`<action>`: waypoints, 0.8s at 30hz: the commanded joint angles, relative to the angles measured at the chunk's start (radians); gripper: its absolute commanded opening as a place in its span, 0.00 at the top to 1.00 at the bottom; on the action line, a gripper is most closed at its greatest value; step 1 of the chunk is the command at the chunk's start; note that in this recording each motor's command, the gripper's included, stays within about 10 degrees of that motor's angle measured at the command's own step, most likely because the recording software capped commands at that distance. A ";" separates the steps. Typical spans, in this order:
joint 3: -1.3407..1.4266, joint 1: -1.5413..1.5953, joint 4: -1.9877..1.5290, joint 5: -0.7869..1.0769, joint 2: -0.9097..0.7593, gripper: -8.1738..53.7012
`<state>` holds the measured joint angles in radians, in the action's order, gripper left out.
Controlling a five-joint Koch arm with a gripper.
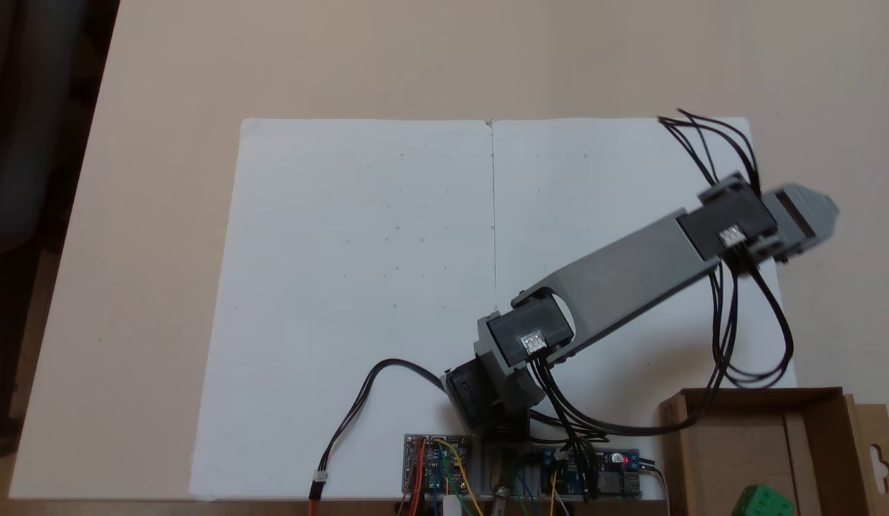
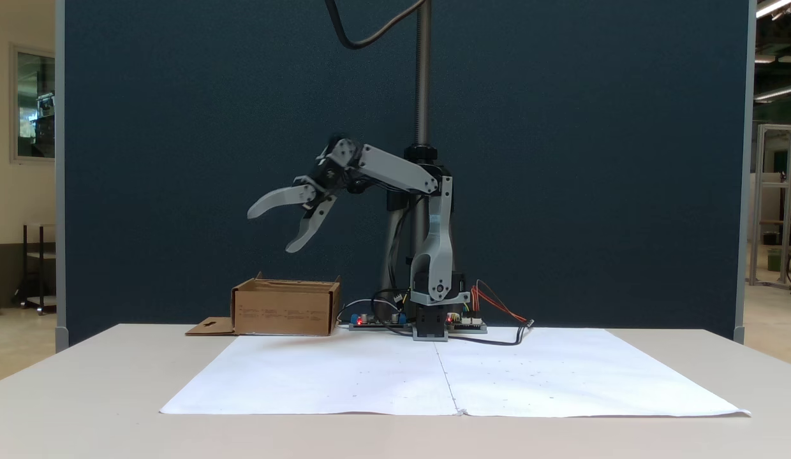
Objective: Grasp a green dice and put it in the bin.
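Gripper (image 2: 273, 228) spread empty, one green dice (image 1: 761, 502) in one bin (image 1: 731, 444)

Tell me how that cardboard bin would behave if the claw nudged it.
The bin looks like thin cardboard, so probably light and apt to slide. Its low walls suggest it would hardly tip. The side flap lies loose and would likely flex.

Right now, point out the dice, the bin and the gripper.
dice (image 1: 761, 502), a fixed view, top face.
bin (image 2: 285, 313), a fixed view, front wall.
gripper (image 2: 272, 230), a fixed view, midway between the open fingers' tips.
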<state>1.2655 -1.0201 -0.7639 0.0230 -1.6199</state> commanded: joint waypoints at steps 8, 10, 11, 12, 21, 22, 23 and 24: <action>-0.044 0.509 0.313 -0.069 -0.040 0.17; -0.038 0.618 0.328 -0.066 -0.044 0.17; -0.023 0.669 0.342 -0.066 -0.054 0.17; 0.006 0.718 0.367 -0.066 -0.064 0.16; 0.583 0.917 0.736 -0.061 -0.250 0.16; 0.678 0.942 0.796 -0.057 -0.282 0.16; 0.719 0.959 0.820 -0.055 -0.305 0.16; 0.755 0.971 0.865 -0.055 -0.324 0.16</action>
<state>2.0433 -0.0568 -0.0383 0.0215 -1.8837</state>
